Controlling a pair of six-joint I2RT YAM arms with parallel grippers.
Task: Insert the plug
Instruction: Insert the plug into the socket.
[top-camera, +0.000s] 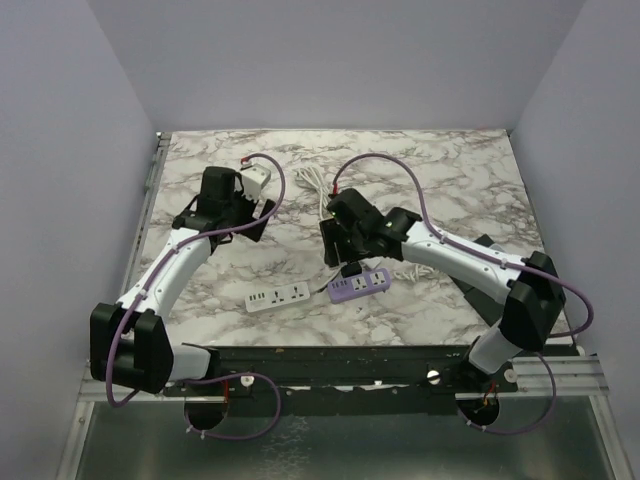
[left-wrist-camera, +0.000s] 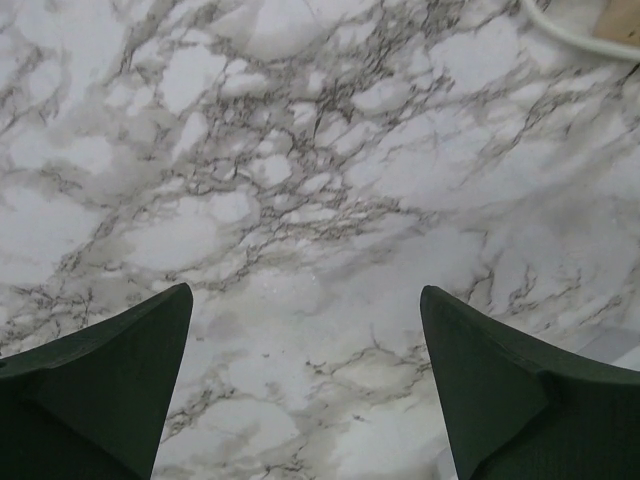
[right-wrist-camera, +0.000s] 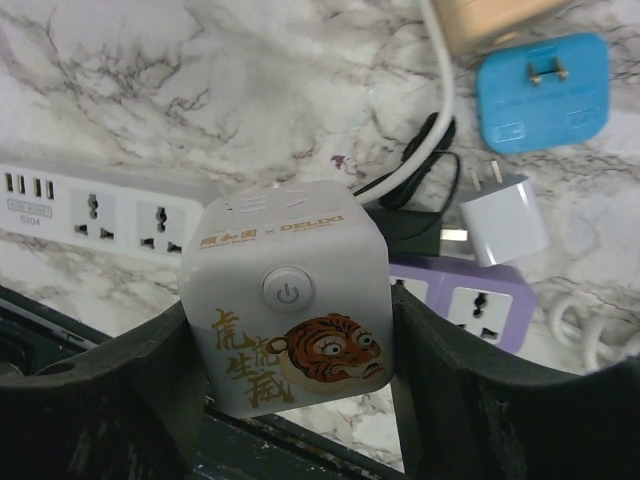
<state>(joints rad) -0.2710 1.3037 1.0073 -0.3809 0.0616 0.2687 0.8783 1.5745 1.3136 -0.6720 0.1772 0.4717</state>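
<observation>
My right gripper (right-wrist-camera: 295, 312) is shut on a white cube socket (right-wrist-camera: 285, 290) with a power button and a tiger print, and holds it above the table. Just to the right of it lies a purple power strip (right-wrist-camera: 470, 308) with a black plug (right-wrist-camera: 410, 232) and its black cable at its far side. A white power strip (right-wrist-camera: 95, 215) lies to the left. In the top view my right gripper (top-camera: 340, 250) hovers just beyond the left end of the purple strip (top-camera: 360, 286). My left gripper (left-wrist-camera: 305, 290) is open and empty over bare marble (left-wrist-camera: 300, 180).
A white adapter (right-wrist-camera: 503, 222) and a blue adapter (right-wrist-camera: 540, 90) lie beyond the purple strip, with a white cable (right-wrist-camera: 440, 110) running past them. A white cable (left-wrist-camera: 575, 35) crosses the far right corner of the left wrist view. Walls enclose the table (top-camera: 470, 180).
</observation>
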